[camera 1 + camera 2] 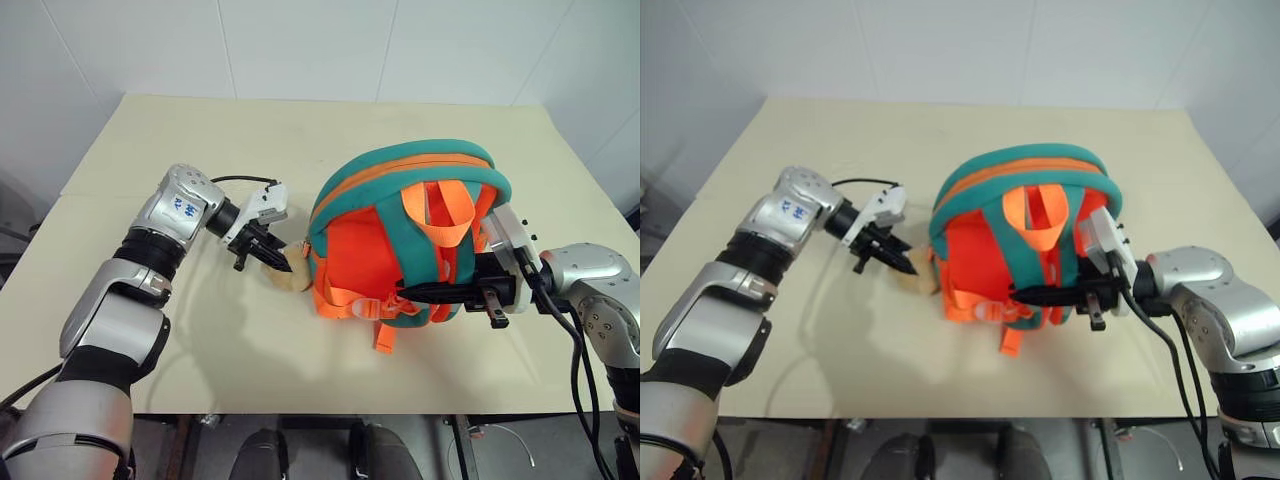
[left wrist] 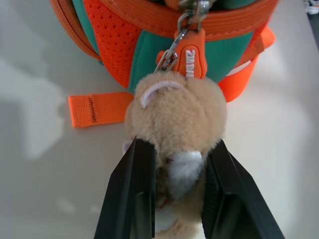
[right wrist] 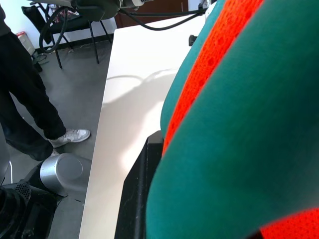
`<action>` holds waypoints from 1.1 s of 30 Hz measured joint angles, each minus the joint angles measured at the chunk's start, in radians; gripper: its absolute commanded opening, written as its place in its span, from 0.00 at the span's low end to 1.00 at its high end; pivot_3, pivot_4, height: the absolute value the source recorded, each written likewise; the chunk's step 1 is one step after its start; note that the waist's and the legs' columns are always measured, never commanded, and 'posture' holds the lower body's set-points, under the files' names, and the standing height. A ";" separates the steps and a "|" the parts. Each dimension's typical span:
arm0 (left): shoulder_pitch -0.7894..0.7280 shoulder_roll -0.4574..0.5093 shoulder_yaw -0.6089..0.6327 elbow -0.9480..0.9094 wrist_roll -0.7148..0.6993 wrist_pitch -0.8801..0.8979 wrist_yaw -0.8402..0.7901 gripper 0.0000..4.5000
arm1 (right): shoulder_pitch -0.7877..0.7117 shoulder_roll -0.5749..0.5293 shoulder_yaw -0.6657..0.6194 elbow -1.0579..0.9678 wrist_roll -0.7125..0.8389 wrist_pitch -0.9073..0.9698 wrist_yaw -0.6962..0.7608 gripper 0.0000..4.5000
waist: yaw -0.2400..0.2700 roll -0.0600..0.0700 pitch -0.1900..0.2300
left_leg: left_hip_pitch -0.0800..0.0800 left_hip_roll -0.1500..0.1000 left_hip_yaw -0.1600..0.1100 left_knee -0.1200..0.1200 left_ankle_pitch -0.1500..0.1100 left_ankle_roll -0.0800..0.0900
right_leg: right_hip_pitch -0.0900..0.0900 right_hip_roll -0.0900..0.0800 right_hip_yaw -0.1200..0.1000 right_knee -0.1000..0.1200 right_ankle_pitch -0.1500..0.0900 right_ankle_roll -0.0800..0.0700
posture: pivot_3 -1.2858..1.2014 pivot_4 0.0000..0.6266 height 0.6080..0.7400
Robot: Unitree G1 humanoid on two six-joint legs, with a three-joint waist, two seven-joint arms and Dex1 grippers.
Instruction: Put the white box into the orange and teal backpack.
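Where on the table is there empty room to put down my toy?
The table has bare room along its far edge behind the backpack, and at the near edge in front of it. It is crowded in the middle: the left gripper pinches the plush charm beside the backpack, and the right gripper grips the backpack's back.

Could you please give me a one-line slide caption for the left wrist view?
Left tool closed on the beige plush charm hanging from the orange and teal backpack.
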 measured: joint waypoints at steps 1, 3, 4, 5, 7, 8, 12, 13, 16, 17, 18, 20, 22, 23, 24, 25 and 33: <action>0.000 -0.002 0.008 0.000 0.001 -0.004 0.001 0.16 | 0.000 0.000 0.000 0.000 -0.002 0.000 -0.001 0.12 | 0.000 0.000 0.000 | 0.000 0.000 0.000 0.000 0.000 0.000 | 0.000 0.000 0.000 0.000 0.000 0.000 | 0.52 0.24 1.00; 0.001 -0.004 0.049 -0.001 -0.007 0.013 0.012 0.16 | 0.000 0.000 0.000 0.000 -0.005 0.001 -0.009 0.12 | 0.000 0.000 0.000 | 0.000 0.000 0.000 0.000 0.000 0.000 | 0.000 0.000 0.000 0.000 0.000 0.000 | 0.52 0.24 1.00; 0.001 -0.004 0.082 -0.005 -0.020 0.036 0.018 0.16 | 0.000 0.000 0.000 0.000 -0.006 0.003 -0.018 0.12 | 0.000 0.000 0.000 | -0.001 0.000 -0.001 0.000 0.000 0.000 | 0.000 0.000 -0.001 0.000 0.000 0.000 | 0.52 0.24 1.00; 0.001 0.000 0.120 -0.015 -0.037 0.060 0.024 0.16 | 0.000 0.000 0.000 0.000 -0.008 0.004 -0.026 0.12 | 0.000 0.000 0.000 | -0.001 0.000 -0.001 0.000 0.000 0.000 | 0.000 0.000 -0.001 0.000 0.000 0.000 | 0.52 0.24 1.00; 0.002 0.008 0.168 -0.048 -0.057 0.086 0.025 0.32 | 0.000 0.000 0.000 0.000 -0.008 0.006 -0.037 0.12 | 0.001 0.000 0.000 | -0.002 0.000 -0.001 0.000 0.000 0.000 | 0.000 0.000 -0.001 -0.001 0.000 0.000 | 0.52 0.24 1.00; 0.005 0.011 0.196 -0.079 -0.074 0.121 0.029 0.38 | 0.000 0.000 -0.001 -0.001 -0.008 0.006 -0.040 0.12 | 0.002 0.000 0.000 | -0.002 0.000 -0.001 0.000 0.000 0.000 | 0.000 0.000 -0.001 -0.001 0.000 0.000 | 0.52 0.24 1.00; 0.047 0.059 0.282 -0.245 -0.160 0.271 0.027 0.66 | 0.000 0.000 -0.001 -0.003 -0.006 0.006 -0.043 0.12 | 0.000 0.000 0.000 | -0.002 0.000 -0.001 0.000 0.000 0.000 | 0.000 0.000 -0.001 -0.001 0.000 0.000 | 0.52 0.24 1.00; 0.057 0.071 0.297 -0.274 -0.177 0.296 0.026 0.73 | 0.001 0.000 -0.002 -0.002 -0.006 0.007 -0.044 0.12 | -0.001 0.000 0.000 | -0.002 0.000 -0.001 0.000 0.000 0.000 | 0.000 0.000 -0.001 -0.001 0.000 0.000 | 0.52 0.24 1.00; 0.109 0.116 0.366 -0.404 -0.251 0.395 0.030 0.92 | 0.004 -0.002 -0.002 -0.004 -0.003 0.022 -0.047 0.34 | -0.003 0.000 0.000 | -0.001 0.001 -0.001 0.000 0.000 0.000 | 0.000 0.000 -0.001 0.000 0.000 0.000 | 0.52 0.24 1.00; 0.123 0.130 0.376 -0.428 -0.262 0.410 0.032 0.99 | 0.005 -0.009 -0.002 -0.004 -0.002 0.030 -0.046 0.42 | -0.002 0.000 0.000 | 0.000 0.000 -0.001 0.000 0.000 0.000 | 0.000 0.000 -0.001 0.000 0.000 0.000 | 0.52 0.24 1.00; 0.144 0.143 0.384 -0.449 -0.270 0.420 0.035 1.00 | 0.006 -0.020 -0.002 -0.004 -0.002 0.035 -0.043 0.51 | -0.002 0.000 0.000 | 0.000 0.000 -0.001 0.000 0.000 0.000 | 0.000 0.000 -0.001 0.001 0.000 0.000 | 0.52 0.24 1.00; 0.173 0.149 0.385 -0.456 -0.271 0.429 0.040 1.00 | 0.004 -0.030 -0.002 -0.004 -0.002 0.041 -0.040 0.65 | 0.000 0.000 0.000 | 0.000 0.000 -0.001 0.000 0.001 0.000 | 0.001 0.000 -0.001 0.001 0.000 0.000 | 0.52 0.24 1.00; 0.203 0.157 0.370 -0.461 -0.270 0.436 0.042 1.00 | 0.000 -0.030 -0.002 -0.002 -0.002 0.044 -0.039 0.79 | 0.002 0.000 0.000 | 0.000 0.000 -0.002 0.000 0.001 0.000 | 0.001 0.000 -0.001 0.001 0.000 0.000 | 0.52 0.24 1.00; 0.212 0.161 0.360 -0.462 -0.267 0.435 0.042 1.00 | -0.003 -0.032 -0.002 -0.001 -0.003 0.045 -0.038 0.87 | 0.002 0.000 0.000 | 0.000 0.000 -0.002 0.000 0.001 0.000 | 0.001 0.000 -0.001 0.001 0.000 0.000 | 0.52 0.24 1.00; 0.223 0.172 0.348 -0.466 -0.262 0.429 0.042 1.00 | -0.006 -0.039 -0.002 0.000 -0.003 0.046 -0.037 0.95 | 0.000 0.000 0.000 | 0.000 0.000 -0.002 0.000 0.001 0.000 | 0.001 0.000 -0.001 0.001 0.000 0.000 | 0.52 0.24 1.00; 0.229 0.180 0.344 -0.466 -0.258 0.427 0.042 1.00 | -0.006 -0.046 -0.004 0.001 -0.003 0.046 -0.035 1.00 | 0.000 0.000 0.000 | 0.000 0.000 -0.002 0.000 0.001 0.000 | 0.001 0.000 -0.001 0.001 0.000 0.000 | 0.52 0.24 1.00; 0.216 0.230 0.352 -0.370 -0.235 0.352 0.060 1.00 | 0.052 -0.121 -0.078 0.004 -0.011 0.046 -0.022 1.00 | 0.002 0.000 0.000 | 0.000 0.000 -0.001 0.000 0.000 0.000 | 0.001 0.000 -0.001 0.000 0.000 0.000 | 0.52 0.24 1.00</action>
